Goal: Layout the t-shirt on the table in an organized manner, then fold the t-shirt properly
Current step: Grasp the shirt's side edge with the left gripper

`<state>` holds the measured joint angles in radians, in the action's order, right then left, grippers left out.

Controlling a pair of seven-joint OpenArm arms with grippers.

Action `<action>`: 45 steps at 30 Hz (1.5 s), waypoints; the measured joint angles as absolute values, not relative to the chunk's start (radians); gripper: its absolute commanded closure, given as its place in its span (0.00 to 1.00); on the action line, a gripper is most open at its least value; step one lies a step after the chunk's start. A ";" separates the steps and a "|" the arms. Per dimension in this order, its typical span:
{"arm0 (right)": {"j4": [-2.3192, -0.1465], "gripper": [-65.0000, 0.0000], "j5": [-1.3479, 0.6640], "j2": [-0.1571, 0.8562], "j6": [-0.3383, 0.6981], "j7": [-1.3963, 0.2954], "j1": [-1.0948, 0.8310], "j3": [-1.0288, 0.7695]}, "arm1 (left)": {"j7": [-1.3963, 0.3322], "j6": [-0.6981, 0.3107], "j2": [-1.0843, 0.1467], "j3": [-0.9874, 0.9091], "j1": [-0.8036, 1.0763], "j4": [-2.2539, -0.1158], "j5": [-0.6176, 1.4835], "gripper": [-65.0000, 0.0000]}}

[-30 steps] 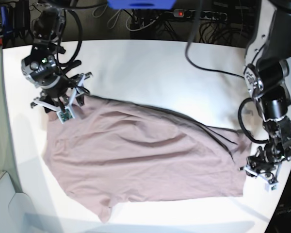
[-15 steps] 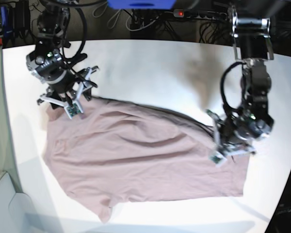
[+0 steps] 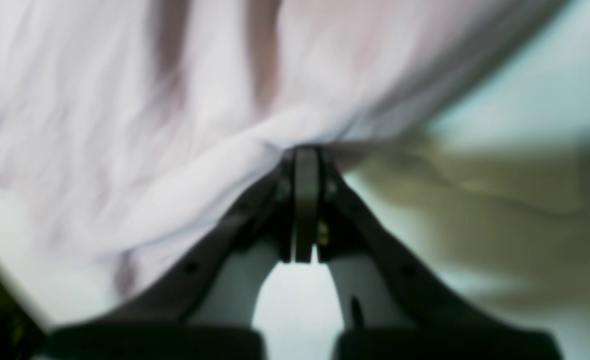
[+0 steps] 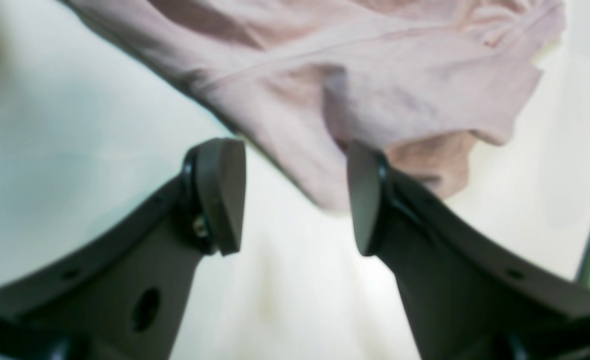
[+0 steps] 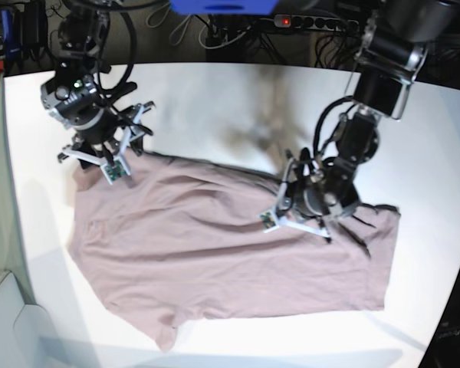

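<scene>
The t-shirt (image 5: 215,253) lies spread on the white surface (image 5: 215,100). The left hand (image 3: 305,165) is over the middle of the shirt, its fingers pressed together and empty. The right hand (image 4: 295,195) stands apart at the shirt's far corner, above a sleeve, holding nothing.

I can't read any text, brand, number or sign in my views. Both wrist views are too blurred for lettering. In the base view, small green boards on the right gripper (image 5: 107,157) at about ten o'clock carry marks too small to make out, and the t-shirt (image 5: 215,245) shows no legible print.
</scene>
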<state>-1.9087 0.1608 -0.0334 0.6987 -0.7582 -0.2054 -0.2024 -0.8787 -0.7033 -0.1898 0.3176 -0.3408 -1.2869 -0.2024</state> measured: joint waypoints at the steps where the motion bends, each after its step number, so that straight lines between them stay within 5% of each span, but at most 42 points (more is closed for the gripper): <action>1: -1.909 0.50 0.161 -0.033 0.699 -0.758 -0.210 -0.202 | -0.845 -0.704 -0.173 0.317 -0.355 -1.234 -0.213 1.00; 9: -1.909 0.50 0.161 -0.033 0.699 -0.758 -0.212 -0.203 | -0.703 -0.697 -0.046 0.214 -0.480 -0.971 -0.260 1.00; 20: -1.909 0.50 0.168 -0.033 0.699 -0.758 -0.214 -0.234 | -0.810 -0.704 -0.085 -0.063 -0.421 -1.304 -0.256 0.99; 22: -1.908 0.50 0.168 -0.033 0.699 -0.759 -0.213 -0.234 | -0.817 -0.704 -0.102 -0.148 -0.409 -1.280 -0.264 0.93; 28: -1.908 0.50 0.168 -0.034 0.699 -0.758 -0.209 -0.229 | -0.795 -0.701 -0.105 -0.431 -0.430 -1.195 -0.269 0.53; 37: -1.908 0.50 0.168 -0.036 0.699 -0.759 -0.209 -0.229 | -0.547 -0.700 -0.094 -0.552 -0.452 -0.992 -0.264 0.50; 45: -1.908 0.50 0.168 -0.035 0.699 -0.759 -0.216 -0.232 | -0.357 -0.525 -0.102 -0.567 -0.429 -0.933 -0.086 0.48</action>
<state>-1.9076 0.1680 -0.0349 0.6987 -0.7589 -0.2161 -0.2321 -0.3569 -0.5255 -0.1024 -0.5671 -0.4294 -0.9333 -0.0856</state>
